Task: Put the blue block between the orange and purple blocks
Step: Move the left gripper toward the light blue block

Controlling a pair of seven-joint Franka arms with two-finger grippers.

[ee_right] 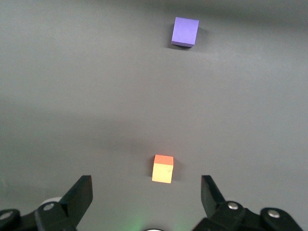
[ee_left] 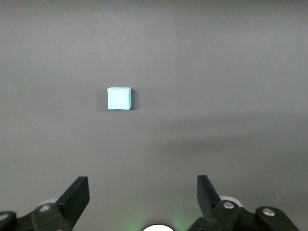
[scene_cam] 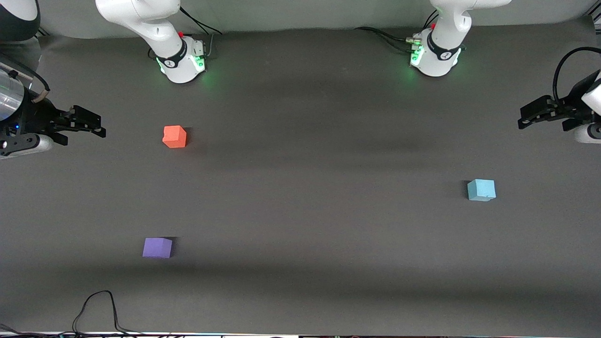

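The light blue block (scene_cam: 481,190) sits on the grey mat toward the left arm's end of the table; it also shows in the left wrist view (ee_left: 119,98). The orange block (scene_cam: 174,136) and the purple block (scene_cam: 157,248) sit toward the right arm's end, the purple one nearer to the front camera. Both show in the right wrist view, orange (ee_right: 163,169) and purple (ee_right: 185,32). My left gripper (scene_cam: 525,117) (ee_left: 143,192) hangs open and empty over the left arm's end of the table. My right gripper (scene_cam: 99,126) (ee_right: 147,192) hangs open and empty over the right arm's end.
The two arm bases (scene_cam: 181,61) (scene_cam: 436,54) stand along the table edge farthest from the front camera. A black cable (scene_cam: 101,307) loops on the mat at the edge nearest the front camera, close to the purple block.
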